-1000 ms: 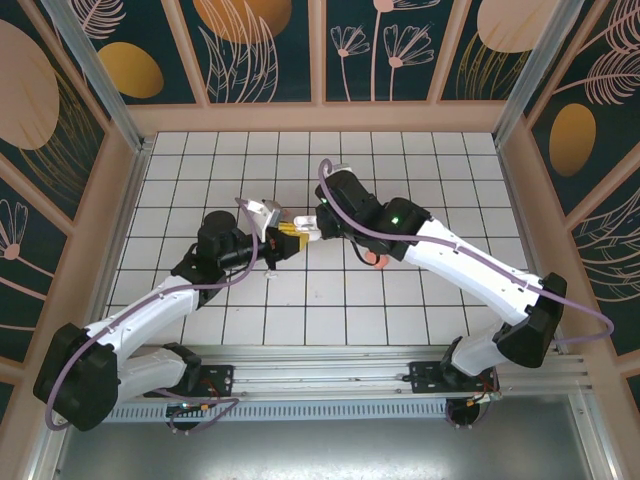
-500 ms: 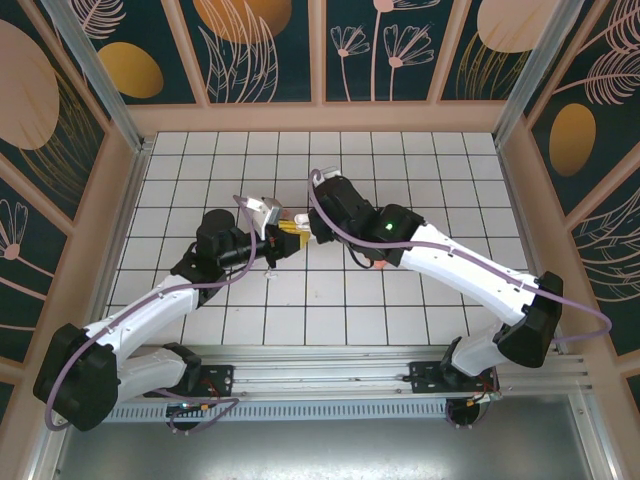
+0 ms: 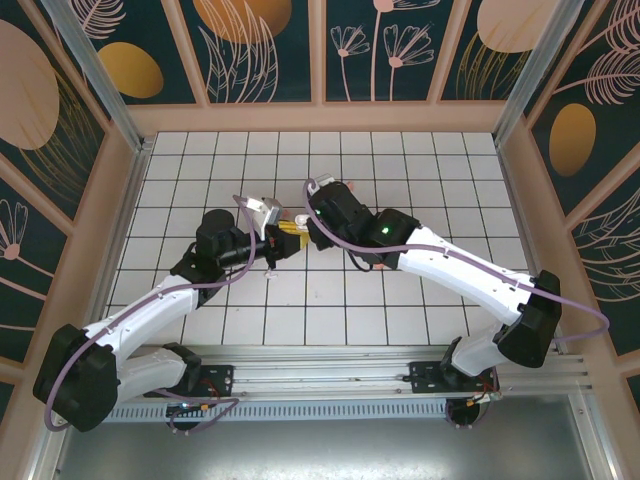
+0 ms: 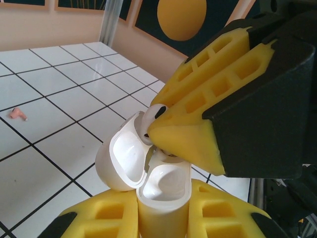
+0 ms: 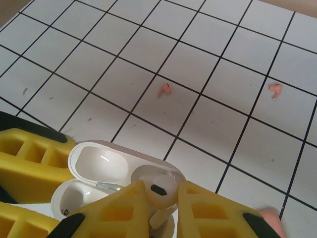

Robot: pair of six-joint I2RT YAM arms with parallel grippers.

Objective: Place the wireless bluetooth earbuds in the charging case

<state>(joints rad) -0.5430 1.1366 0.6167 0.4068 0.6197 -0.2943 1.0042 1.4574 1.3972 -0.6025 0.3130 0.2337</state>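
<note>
My left gripper (image 4: 163,214) is shut on the white charging case (image 4: 166,191), which stands upright with its lid (image 4: 120,159) swung open to the left. My right gripper (image 5: 161,199) is shut on a white earbud (image 5: 159,190) and holds it right at the case's open top, its stem pointing down toward the case (image 5: 96,166). In the left wrist view the same earbud (image 4: 154,114) sits under the right gripper's yellow finger (image 4: 198,116). From above, the two grippers, left (image 3: 283,243) and right (image 3: 308,228), meet tip to tip at mid-table.
Two salmon-pink earbuds (image 5: 164,89) (image 5: 275,89) lie loose on the white tiles beyond the case; one pink earbud (image 4: 17,114) shows far left. A pink rounded case (image 3: 378,262) peeks out from under the right arm. A wooden wall rims the tiled floor.
The right arm has moved left toward the left gripper, bringing the white earbud over the open case. The left arm has stayed in place.
</note>
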